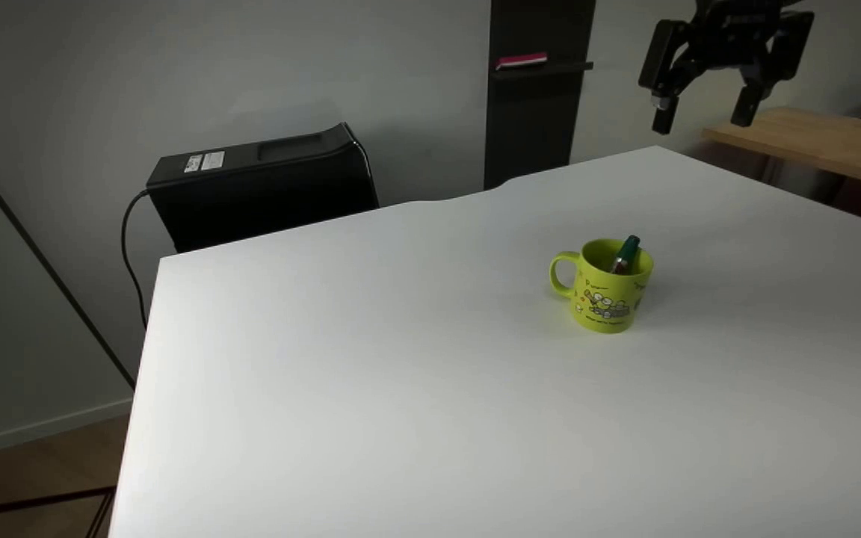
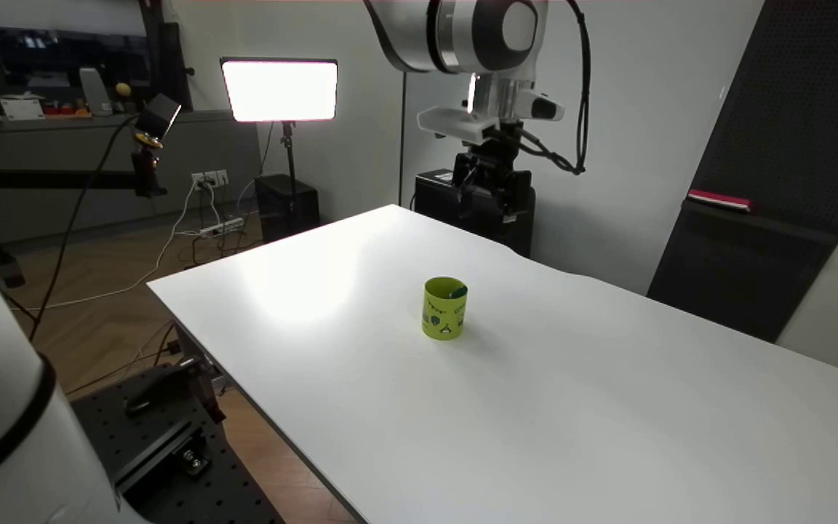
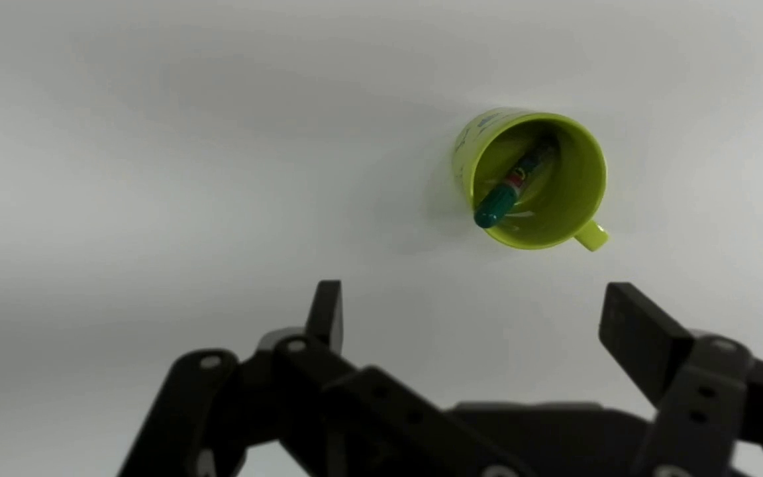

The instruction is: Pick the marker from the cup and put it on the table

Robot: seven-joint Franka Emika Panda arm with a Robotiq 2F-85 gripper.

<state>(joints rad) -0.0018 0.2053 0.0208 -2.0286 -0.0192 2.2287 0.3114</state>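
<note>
A yellow-green cup with printed drawings stands upright on the white table; it also shows in the other views. A marker with a green cap leans inside the cup, cap end up at the rim. In the wrist view the marker lies slantwise across the cup opening, its cap at the lower left rim; in an exterior view only the cap shows. My gripper is open and empty, well above the table. In the wrist view the gripper shows below the cup, fingers wide apart.
The cup handle sticks out to one side. A black box-shaped device stands beyond the table edge near the wall. A lit lamp panel stands behind the table. A wooden table is farther back.
</note>
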